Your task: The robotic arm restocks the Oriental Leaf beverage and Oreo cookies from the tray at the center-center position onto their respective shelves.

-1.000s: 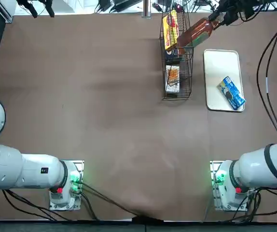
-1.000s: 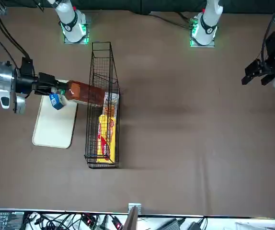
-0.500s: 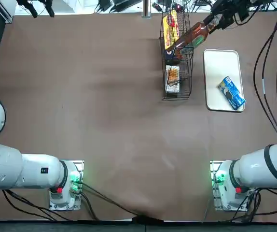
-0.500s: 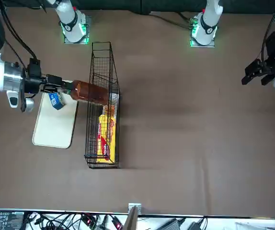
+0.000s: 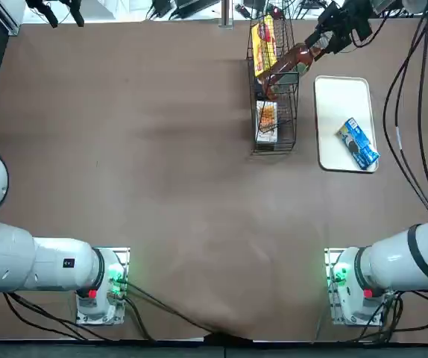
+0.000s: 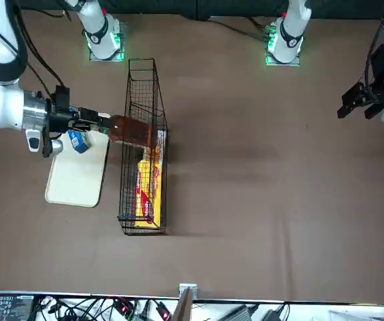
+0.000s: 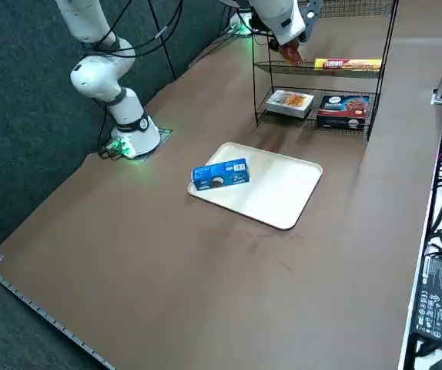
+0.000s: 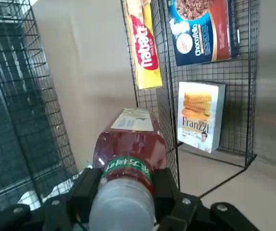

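My right gripper point(image 5: 320, 39) is shut on the neck of the Oriental Leaf beverage point(image 5: 284, 63), a bottle of red-brown tea with a white cap. The bottle slants downward, its base end inside an upper tier of the black wire shelves point(image 5: 274, 146). In the wrist view the fingers point(image 8: 87, 188) clamp just below the cap, with the bottle point(image 8: 131, 144) reaching in past the mesh point(image 8: 27, 96). The blue Oreo cookies point(image 5: 358, 143) lie on the white tray point(image 5: 341, 97), to the right of the shelves. From across the table I see gripper point(image 6: 97, 122), bottle point(image 6: 133, 130) and Oreo packet point(image 6: 78, 141).
The rack holds a long yellow packet point(image 8: 144, 43), a red-and-blue Chocofio box point(image 8: 203, 30) and a white Franzzi box point(image 8: 199, 115) on its lower tiers. Black cables point(image 5: 415, 112) trail from the right arm over the table's right side.
The right gripper has moved toward the rack, carrying the bottle farther into the upper tier. The Oreo packet and tray have not moved.
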